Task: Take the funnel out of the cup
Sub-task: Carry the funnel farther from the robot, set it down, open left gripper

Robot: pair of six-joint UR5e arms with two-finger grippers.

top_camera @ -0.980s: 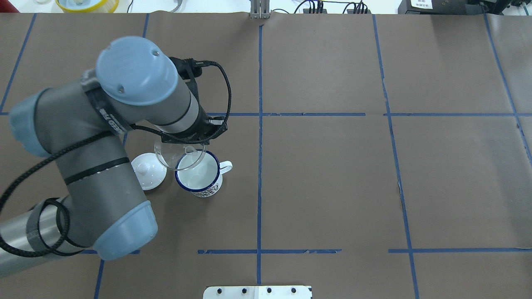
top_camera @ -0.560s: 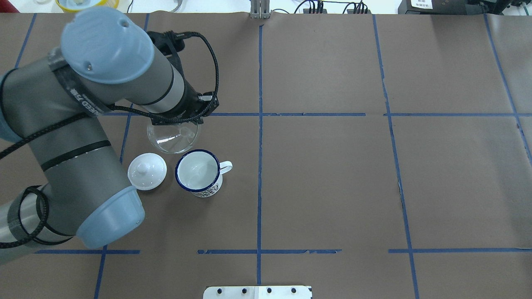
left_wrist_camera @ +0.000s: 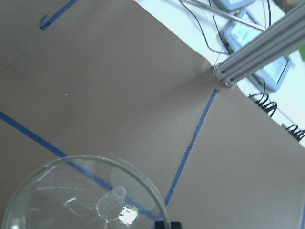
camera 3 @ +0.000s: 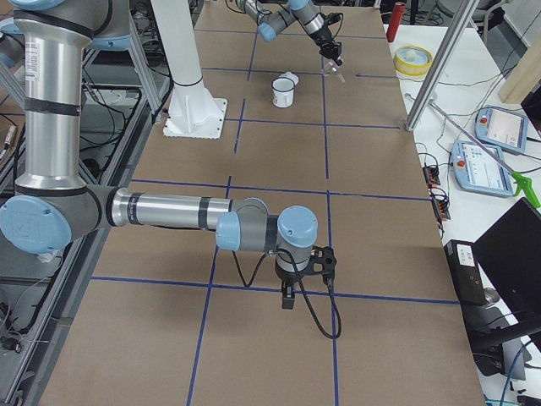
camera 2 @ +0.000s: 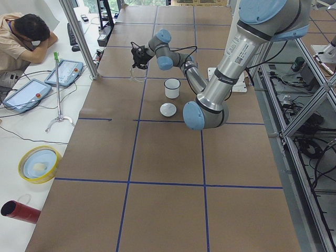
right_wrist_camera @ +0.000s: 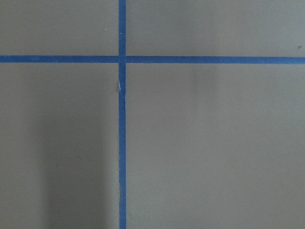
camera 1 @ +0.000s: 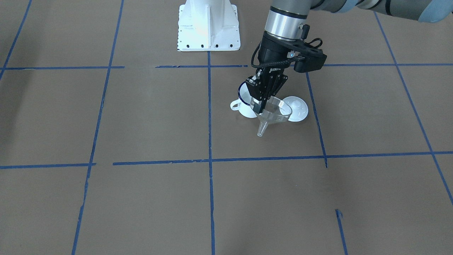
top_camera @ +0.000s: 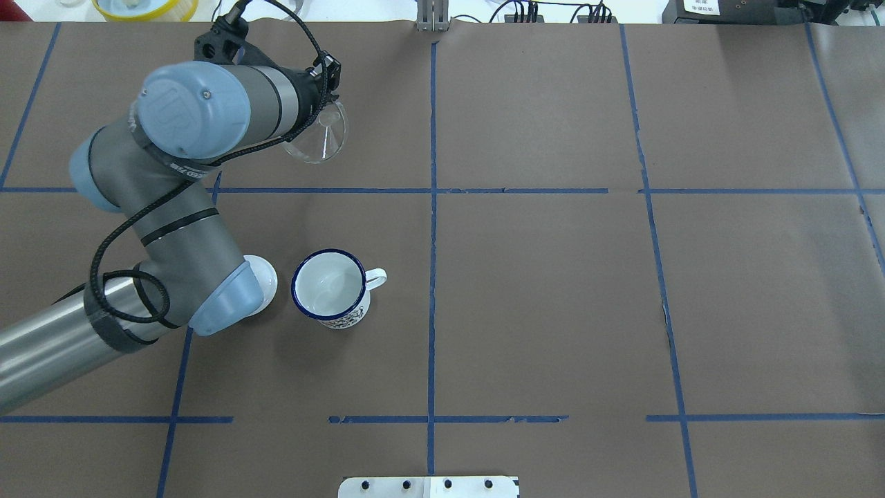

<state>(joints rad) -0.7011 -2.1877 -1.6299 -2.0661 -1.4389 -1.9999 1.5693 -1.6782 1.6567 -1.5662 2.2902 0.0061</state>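
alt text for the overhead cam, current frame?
The robot's left arm holds a transparent plastic funnel above the far-left of a brown table gridded with blue tape, well clear of a white enamel mug with a dark blue rim. The mug stands upright, empty, beside a white domed lid half hidden by the arm.

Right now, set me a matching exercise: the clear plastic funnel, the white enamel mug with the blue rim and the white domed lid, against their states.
1 clear plastic funnel
2 white enamel mug
3 white domed lid

A upright on the table, empty
B on the table beside the mug
C held by its rim in the left gripper

Pairs: 1-C, 2-A, 3-B
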